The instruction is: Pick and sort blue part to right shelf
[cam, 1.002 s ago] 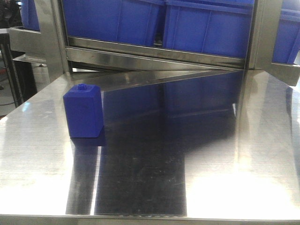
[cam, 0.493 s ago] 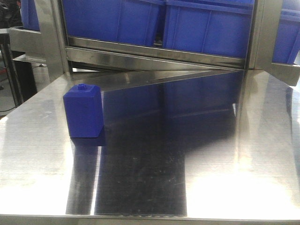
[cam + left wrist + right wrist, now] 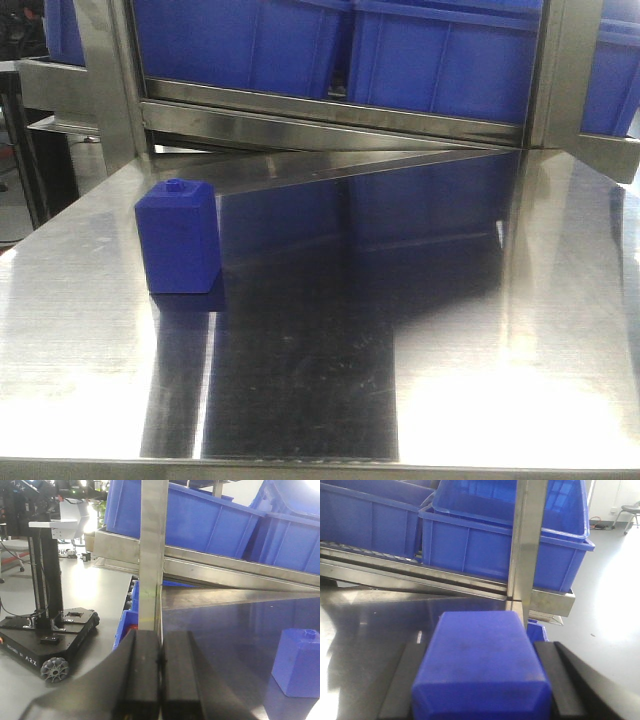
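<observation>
Right hand (image 3: 480, 682) clamping blue part (image 3: 481, 655), left hand (image 3: 161, 672) closed, base (image 3: 50, 636) lettered ARX.

We count 2 blue parts: 1 blue part (image 3: 180, 238) on the table (image 3: 480, 380), L side; a 2nd blue part (image 3: 481, 667) in the right wrist view; 4 blue bins (image 3: 60, 25) (image 3: 240, 40) (image 3: 440, 60) (image 3: 612, 70) along the far side; 2 steel uprights (image 3: 105, 80) (image 3: 560, 70); 1 table; 1 black wheeled base (image 3: 50, 635), far L.

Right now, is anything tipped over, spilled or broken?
Nothing stands out. The blue part stands upright on the steel table, and a second blue block sits straight in the right tool.
</observation>
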Motion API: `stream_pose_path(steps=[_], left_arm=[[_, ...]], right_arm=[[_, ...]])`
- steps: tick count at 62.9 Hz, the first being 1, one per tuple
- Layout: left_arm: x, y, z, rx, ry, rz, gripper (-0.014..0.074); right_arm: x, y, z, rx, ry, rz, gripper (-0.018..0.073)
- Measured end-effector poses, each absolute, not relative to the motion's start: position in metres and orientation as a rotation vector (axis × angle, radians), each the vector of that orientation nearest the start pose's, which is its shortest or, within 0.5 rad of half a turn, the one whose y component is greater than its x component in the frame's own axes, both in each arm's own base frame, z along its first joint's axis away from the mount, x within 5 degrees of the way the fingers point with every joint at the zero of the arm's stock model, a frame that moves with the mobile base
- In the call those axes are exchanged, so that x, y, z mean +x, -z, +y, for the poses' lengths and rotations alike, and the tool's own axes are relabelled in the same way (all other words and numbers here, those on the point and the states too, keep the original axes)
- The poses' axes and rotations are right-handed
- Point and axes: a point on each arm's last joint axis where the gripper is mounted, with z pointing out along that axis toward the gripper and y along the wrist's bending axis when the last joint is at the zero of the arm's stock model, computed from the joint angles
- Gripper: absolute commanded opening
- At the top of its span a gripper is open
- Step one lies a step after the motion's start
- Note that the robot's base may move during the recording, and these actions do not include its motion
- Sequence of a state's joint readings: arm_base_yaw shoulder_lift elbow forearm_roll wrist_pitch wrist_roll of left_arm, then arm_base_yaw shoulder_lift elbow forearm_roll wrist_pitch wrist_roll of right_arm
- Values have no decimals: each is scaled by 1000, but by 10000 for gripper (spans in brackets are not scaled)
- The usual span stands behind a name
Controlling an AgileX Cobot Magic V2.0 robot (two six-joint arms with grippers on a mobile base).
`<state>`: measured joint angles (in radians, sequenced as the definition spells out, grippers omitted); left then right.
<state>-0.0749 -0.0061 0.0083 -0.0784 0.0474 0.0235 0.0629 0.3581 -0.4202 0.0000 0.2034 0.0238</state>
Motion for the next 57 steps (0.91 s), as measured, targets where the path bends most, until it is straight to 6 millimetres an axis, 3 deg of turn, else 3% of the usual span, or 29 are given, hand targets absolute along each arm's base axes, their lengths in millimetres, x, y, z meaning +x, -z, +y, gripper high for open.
stream_pose_path(steps=[36, 57], left_arm=[[57, -209, -5, 24, 101, 1550, 133], [73, -264, -6, 26, 97, 1554, 133]], right_arm=[[84, -312, 5, -32, -67, 1625, 423], [84, -312, 5, -32, -67, 1625, 423]])
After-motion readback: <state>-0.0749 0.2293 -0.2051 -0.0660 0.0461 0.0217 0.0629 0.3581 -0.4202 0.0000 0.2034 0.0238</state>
